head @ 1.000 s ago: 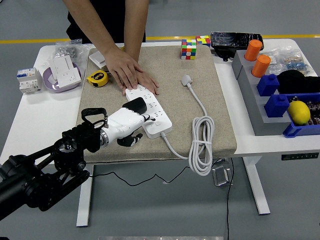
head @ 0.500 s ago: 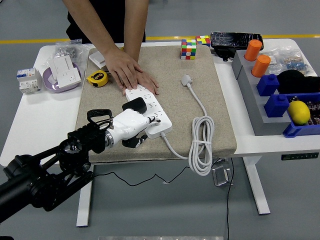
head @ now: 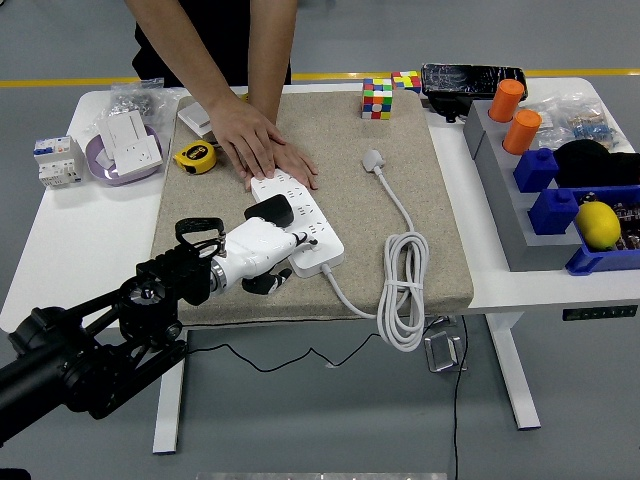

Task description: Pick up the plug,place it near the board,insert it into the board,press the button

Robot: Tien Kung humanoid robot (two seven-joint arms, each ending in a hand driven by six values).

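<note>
White plastic covers the left hand, the only robot hand the head view shows, reaching in from the lower left over a beige mat on the table. Its index finger reaches out over the near end of the power strip, the other fingers curled, and whether they grip anything or merely rest curled cannot be told from here. Just beyond the knuckles a black plug sits on the strip, seemingly seated in a socket, though how deep it goes is unclear. Farther out from the fingers, a person's hands lie stacked flat on the strip's far end, pinning it down. To the fingers' right, the strip's white cord runs off, coils near the mat's front edge, and ends in its own white plug lying loose, well apart. The insertion looks about done, leaving the button press. The risk from here seems to be a sideways shove: if the hand drags across the strip while seeking the switch, it could knock the black plug askew or twist the near end, which nobody holds. The button itself cannot be made out.
</note>
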